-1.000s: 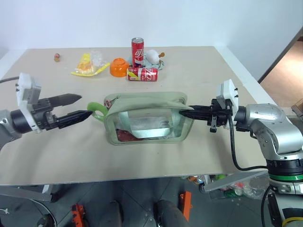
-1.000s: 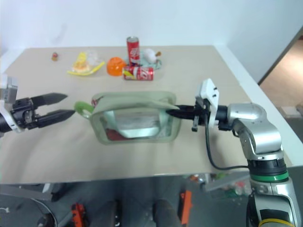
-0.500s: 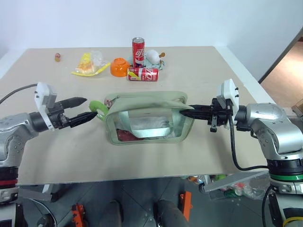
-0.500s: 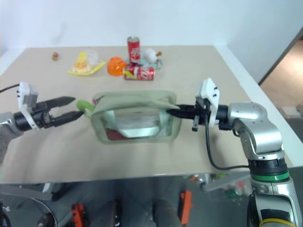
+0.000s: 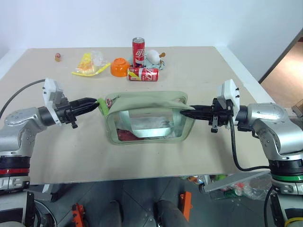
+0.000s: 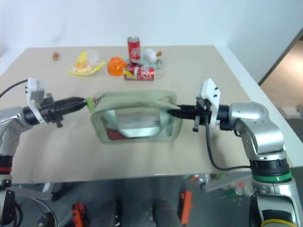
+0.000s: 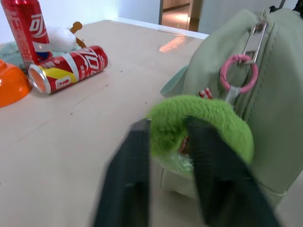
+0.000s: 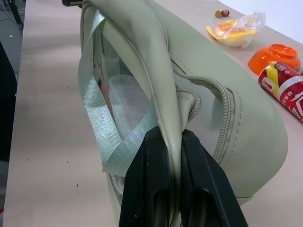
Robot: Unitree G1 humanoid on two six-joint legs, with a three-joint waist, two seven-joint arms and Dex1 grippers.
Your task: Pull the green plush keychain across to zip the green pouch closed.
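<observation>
Both grips are set: the left gripper (image 7: pixel 165 156) clamps the lime-green fuzzy ring keychain (image 7: pixel 201 124) at the left end of the sage-green fabric pouch (image 5: pixel 149 117), the right gripper (image 8: pixel 174 156) pinches its opposite end. Zipping is not yet begun.

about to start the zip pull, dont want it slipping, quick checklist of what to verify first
1. Left gripper fingers closed on the fuzzy lime-green ring keychain: ok.
2. Keychain's pink clasp ring still hooked to the zipper pull: ok.
3. Right gripper fingers pinching the far end of the pale sage-green fabric pouch: ok.
4. Zipper track free of snags along its length: cannot tell.
5. Red cans and orange bowl stand apart from the pouch: ok.
</observation>
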